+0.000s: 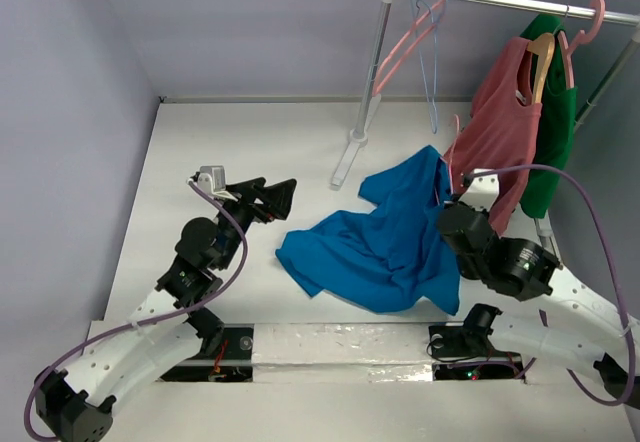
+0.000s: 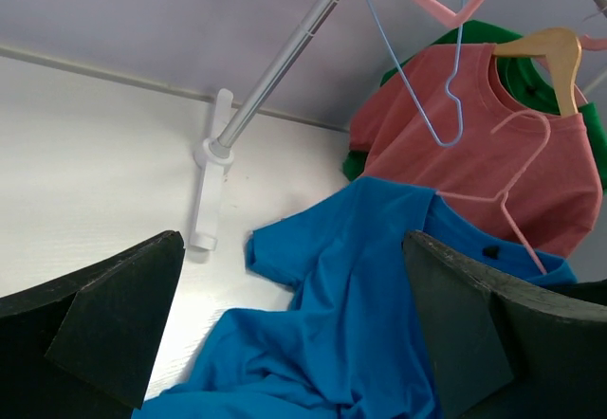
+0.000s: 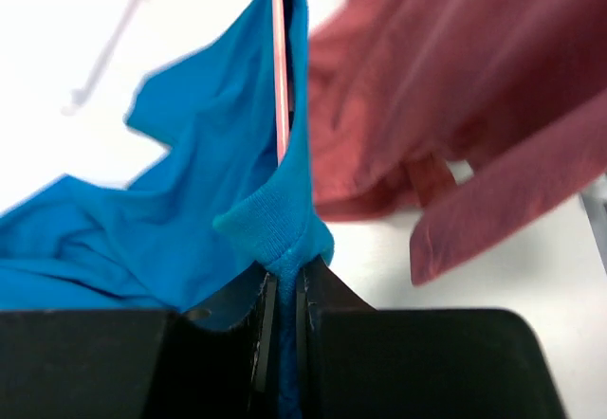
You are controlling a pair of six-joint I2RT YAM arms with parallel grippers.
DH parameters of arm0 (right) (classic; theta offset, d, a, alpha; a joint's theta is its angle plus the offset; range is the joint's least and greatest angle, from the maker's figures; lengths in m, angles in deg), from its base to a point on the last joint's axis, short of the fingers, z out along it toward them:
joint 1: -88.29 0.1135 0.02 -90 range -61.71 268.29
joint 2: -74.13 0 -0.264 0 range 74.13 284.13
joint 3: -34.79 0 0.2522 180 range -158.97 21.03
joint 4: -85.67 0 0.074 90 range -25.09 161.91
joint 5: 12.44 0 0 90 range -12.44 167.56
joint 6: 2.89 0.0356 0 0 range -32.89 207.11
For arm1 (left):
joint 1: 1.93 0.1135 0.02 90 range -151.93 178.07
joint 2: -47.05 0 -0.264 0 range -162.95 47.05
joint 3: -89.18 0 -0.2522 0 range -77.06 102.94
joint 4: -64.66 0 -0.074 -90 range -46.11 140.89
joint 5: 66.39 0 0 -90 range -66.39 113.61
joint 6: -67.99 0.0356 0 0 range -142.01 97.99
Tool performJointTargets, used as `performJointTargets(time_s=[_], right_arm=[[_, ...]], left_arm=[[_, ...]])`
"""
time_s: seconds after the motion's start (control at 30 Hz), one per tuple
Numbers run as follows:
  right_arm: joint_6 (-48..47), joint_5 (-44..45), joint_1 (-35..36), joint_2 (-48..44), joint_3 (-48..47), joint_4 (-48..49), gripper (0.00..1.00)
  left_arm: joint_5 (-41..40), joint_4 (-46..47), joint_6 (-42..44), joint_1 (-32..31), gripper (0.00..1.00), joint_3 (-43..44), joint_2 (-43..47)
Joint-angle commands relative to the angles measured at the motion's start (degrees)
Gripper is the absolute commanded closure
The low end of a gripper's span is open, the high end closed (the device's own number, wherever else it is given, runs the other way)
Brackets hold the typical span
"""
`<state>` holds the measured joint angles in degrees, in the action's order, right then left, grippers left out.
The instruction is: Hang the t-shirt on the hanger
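Observation:
The bright blue t-shirt lies crumpled on the white table, its collar end lifted at the right. My right gripper is shut on the collar band, with the fabric pinched between its jaws. The thin pink hanger stands upright in the raised collar; its rod runs down into the neck opening. In the left wrist view the hanger rises out of the t-shirt in front of the salmon top. My left gripper is open and empty, left of the shirt, apart from it.
A clothes rack stands at the back: the rail, the slanted post and its foot. On the rail hang a salmon-red top on a wooden hanger, a dark green garment, a pale blue hanger and another pink hanger.

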<state>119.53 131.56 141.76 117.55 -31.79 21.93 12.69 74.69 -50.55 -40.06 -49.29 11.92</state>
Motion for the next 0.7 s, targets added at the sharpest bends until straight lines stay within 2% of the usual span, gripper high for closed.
performJointTargets(time_s=[0.0,0.03,0.13,0.17,0.2,0.3,0.33,0.47,0.57,0.67], right_arm=[[-7.6,4.3,-1.4,-1.4,-0.6,14.7,1.0],[-11.6,4.8,-1.4,-1.6,-0.4,16.8,1.0],[-20.4,4.6,-4.5,-3.5,0.8,31.1,1.0],[-26.6,4.5,-5.6,-3.7,1.4,38.8,1.0],[-29.4,3.7,-7.0,-3.6,1.3,41.8,1.0],[-35.1,-0.6,-14.0,-0.1,-2.5,45.9,1.0],[-36.0,-2.2,-18.1,1.0,-3.7,46.4,1.0],[-37.5,-9.5,-26.6,6.3,-7.6,48.8,1.0],[-38.2,-13.5,-31.2,9.4,-9.7,51.8,1.0],[-40.4,-14.8,-32.5,11.9,-11.9,54.9,1.0]], left_arm=[[0.7,4.4,1.3,0.2,0.01,-0.9,0.7],[0.8,4.8,1.5,0.2,0.01,-1.0,0.4],[1.8,6.0,2.0,0.2,0.01,-1.7,-1.0],[1.9,6.3,1.8,0.2,0.01,-2.0,-1.8],[2.4,6.5,1.7,0.2,0.01,-2.2,-2.1],[3.3,6.5,1.8,0.2,0.01,-2.5,-2.5],[3.4,6.5,1.7,0.2,0.01,-2.7,-2.2],[3.8,6.3,1.9,0.2,0.01,-3.4,0.0],[3.4,6.0,1.7,0.2,0.01,-3.9,1.2],[4.0,6.0,1.8,0.2,0.01,-4.0,1.6]])
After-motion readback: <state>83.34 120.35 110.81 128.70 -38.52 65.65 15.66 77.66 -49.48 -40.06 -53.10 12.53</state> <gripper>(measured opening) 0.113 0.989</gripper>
